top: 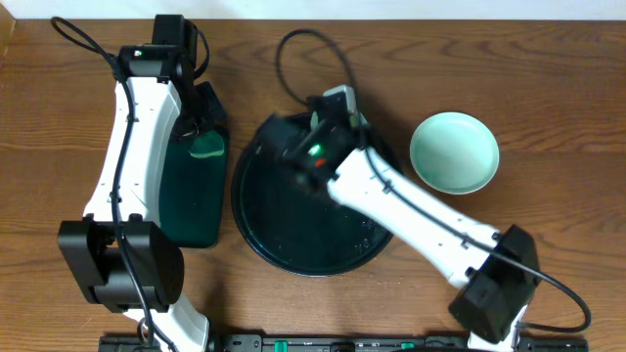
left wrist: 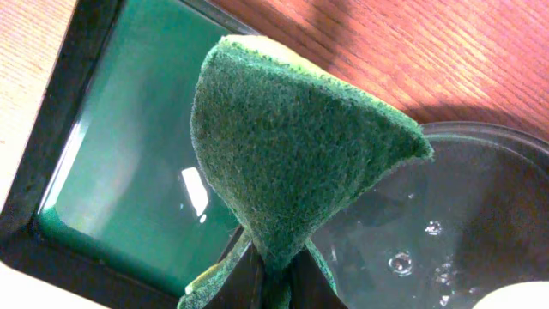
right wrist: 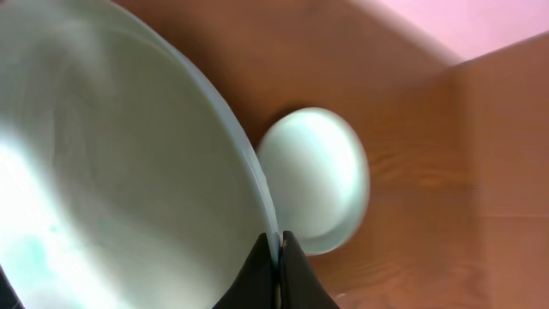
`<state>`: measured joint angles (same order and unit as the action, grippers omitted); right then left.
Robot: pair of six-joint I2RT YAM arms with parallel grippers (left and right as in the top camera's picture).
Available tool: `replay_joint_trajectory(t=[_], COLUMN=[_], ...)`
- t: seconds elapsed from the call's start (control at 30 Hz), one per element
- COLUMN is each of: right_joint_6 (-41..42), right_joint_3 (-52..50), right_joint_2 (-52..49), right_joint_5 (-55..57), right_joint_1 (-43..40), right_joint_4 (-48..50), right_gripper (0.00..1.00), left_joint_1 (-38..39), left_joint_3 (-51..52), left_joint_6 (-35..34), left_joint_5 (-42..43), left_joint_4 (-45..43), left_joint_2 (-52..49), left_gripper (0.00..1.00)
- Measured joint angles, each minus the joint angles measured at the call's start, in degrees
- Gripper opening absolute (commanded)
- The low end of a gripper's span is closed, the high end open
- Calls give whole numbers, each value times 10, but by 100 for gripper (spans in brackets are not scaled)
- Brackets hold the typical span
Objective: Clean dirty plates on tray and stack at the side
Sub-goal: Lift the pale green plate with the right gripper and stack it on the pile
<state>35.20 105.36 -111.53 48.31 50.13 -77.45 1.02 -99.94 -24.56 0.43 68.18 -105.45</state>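
Two plates show up here. The right gripper (right wrist: 278,254) is pinched tight on the rim of a pale plate (right wrist: 111,172), with both fingers closed on the edge at the bottom of the right wrist view. That plate fills the whole left side of the frame. It's too washed out to tell white from turquoise, though there's a faint greenish smudge near its lower left. In the overhead shot the right gripper (top: 318,122) sits over the upper part of the black tray (top: 293,249), and the arm hides the plate itself there.

The other one, a turquoise plate (top: 454,152), sits flat on the wooden table (top: 548,88) in the upper right of the overhead frame, off to the right of the black tray and not touching it. The right wrist camera catches it too (right wrist: 317,176), just past the rim of the held plate.

Over on the left side, the left gripper (left wrist: 274,279) is clamped on a green sponge (left wrist: 283,146), squeezed so it fans out into a cone shape with a yellow edge peeking out at the top. It hangs over the gap between the green tray (left wrist: 111,137) and the black tray (left wrist: 480,206), which has water droplets on it. The green tray looks wet and shiny as well.
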Motion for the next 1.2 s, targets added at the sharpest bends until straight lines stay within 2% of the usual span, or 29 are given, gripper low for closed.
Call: replay_joint_trajectory(t=[0.13,0.33,0.5,0.57,0.7,0.83,1.03,1.13,1.17,1.2], right_joint_6=[-130,-235,-263,-270,-271,-242,-199,-191,-190,-188], right_joint_3=[0,0,0,0,0,-24,-167,-221,-229,-234], right_joint_2=[0,0,0,2,11,22,27,26,27,27], right_joint_5=[-208,-461,-584,-619,-631,-565,-493,-482,-484,-488], right_joint_1=[-76,-180,-261,-318,-428,-541,-612,-621,-620,-619], right_joint_4=[58,66,42,16,-9,0,133,200,218,232], right_gripper=[1,1,1,1,1,1,1,11,21,25], left_joint_1=[0,0,0,0,0,0,0,0,0,0], left_joint_3=[0,0,0,1,3,10,10,10,10,10], left_joint_6=[0,0,0,0,0,0,2,5,7,8], left_joint_5=[0,0,0,0,-4,-4,-4,-4,-4,-4], left_joint_4=[0,1,7,11,13,13,13,13,13,13], left_joint_2=[0,0,0,0,0,0,0,0,0,0], left_gripper=[7,7,7,7,7,7,7,7,7,7])
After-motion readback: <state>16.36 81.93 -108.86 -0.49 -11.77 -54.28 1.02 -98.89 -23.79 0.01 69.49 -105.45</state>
